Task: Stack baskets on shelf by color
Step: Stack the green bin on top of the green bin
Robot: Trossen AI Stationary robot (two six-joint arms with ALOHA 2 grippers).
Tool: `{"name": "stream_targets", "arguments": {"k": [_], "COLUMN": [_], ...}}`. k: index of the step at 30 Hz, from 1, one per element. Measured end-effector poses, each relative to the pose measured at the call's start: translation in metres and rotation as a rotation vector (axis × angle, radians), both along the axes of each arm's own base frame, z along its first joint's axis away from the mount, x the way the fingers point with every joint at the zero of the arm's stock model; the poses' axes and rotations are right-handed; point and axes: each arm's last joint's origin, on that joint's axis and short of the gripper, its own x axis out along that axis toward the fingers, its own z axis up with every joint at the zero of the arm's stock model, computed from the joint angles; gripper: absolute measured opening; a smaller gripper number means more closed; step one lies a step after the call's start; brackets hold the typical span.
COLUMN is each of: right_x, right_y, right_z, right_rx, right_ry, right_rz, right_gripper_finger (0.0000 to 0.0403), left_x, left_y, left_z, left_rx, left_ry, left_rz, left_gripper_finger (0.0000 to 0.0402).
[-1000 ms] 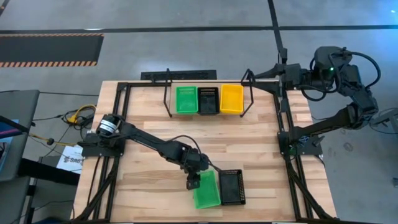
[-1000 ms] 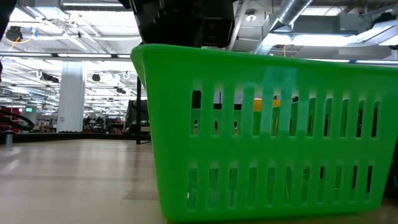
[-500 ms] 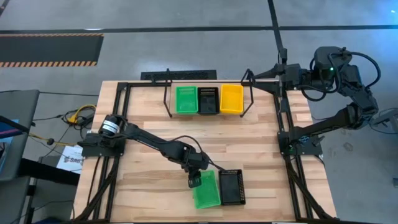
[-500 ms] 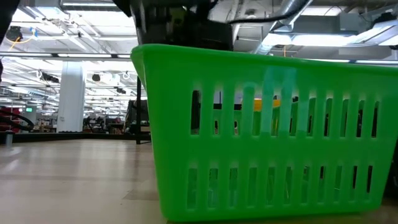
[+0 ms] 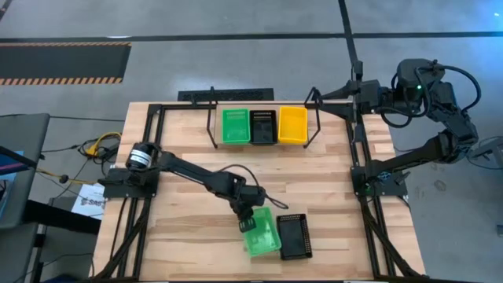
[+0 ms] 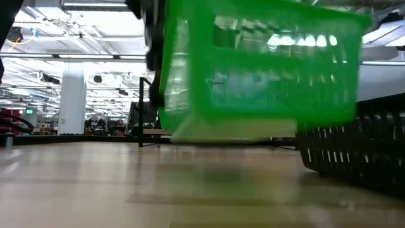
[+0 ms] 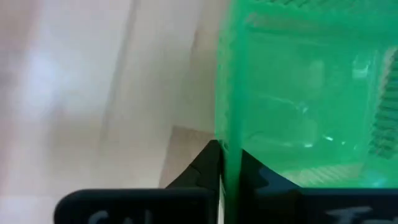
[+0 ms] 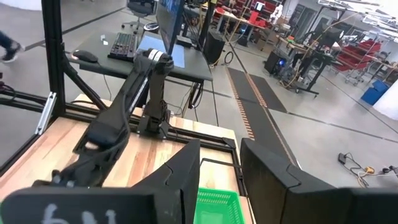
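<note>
While three baskets are sitting on the shelf (image 5: 263, 126), my left claw (image 5: 248, 223) is gripping a green basket (image 5: 262, 235) off the surface (image 5: 189, 181); the black basket (image 5: 295, 237) beside it is waiting.

Glossy green plastic basket (image 5: 261, 234), matt black mesh basket (image 5: 295, 237), pale wood table (image 5: 181, 236).

High view: overhead, straight down, whole table (image 5: 330, 196). Low view: tabletop level, close to lifted green basket (image 6: 256, 66), shared with high (image 5: 260, 232) and left wrist views. Right wrist view faces across table.
</note>
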Motion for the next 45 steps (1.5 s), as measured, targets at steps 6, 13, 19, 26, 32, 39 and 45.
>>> {"name": "stream_targets", "arguments": {"k": [6, 13, 19, 26, 32, 39, 45], "right_x": [0.0, 0.001, 0.004, 0.01, 0.019, 0.036, 0.052], "right_y": [0.0, 0.0, 0.0, -0.001, -0.003, -0.005, -0.007], "right_z": [0.0, 0.0, -0.001, -0.003, -0.005, -0.006, -0.011], "right_rx": [-0.003, -0.003, 0.002, 0.055, 0.098, 0.118, 0.123], "right_ry": [0.0, 0.001, 0.006, 0.014, 0.025, 0.006, 0.02], "right_rz": [0.0, 0.001, 0.0, -0.008, -0.015, -0.018, -0.021], "right_gripper_finger": [0.0135, 0.0134, 0.0133, 0.0134, 0.0134, 0.0134, 0.0134], "left_x": [-0.012, -0.053, -0.079, -0.09, -0.103, -0.109, -0.094], "left_y": [0.02, 0.069, 0.117, 0.191, 0.255, 0.306, 0.336], "left_z": [0.092, 0.204, 0.253, 0.274, 0.269, 0.239, 0.197], "left_rx": [0.2, 0.493, 0.649, 0.696, 0.641, 0.59, 0.539], "left_ry": [-0.075, -0.059, -0.079, -0.192, -0.257, -0.158, -0.048], "left_rz": [0.023, 0.093, 0.077, 0.084, 0.06, -0.015, -0.147], "left_gripper_finger": [0.0, 0.0, 0.0, 0.0, 0.0, 0.0, 0.0]}}
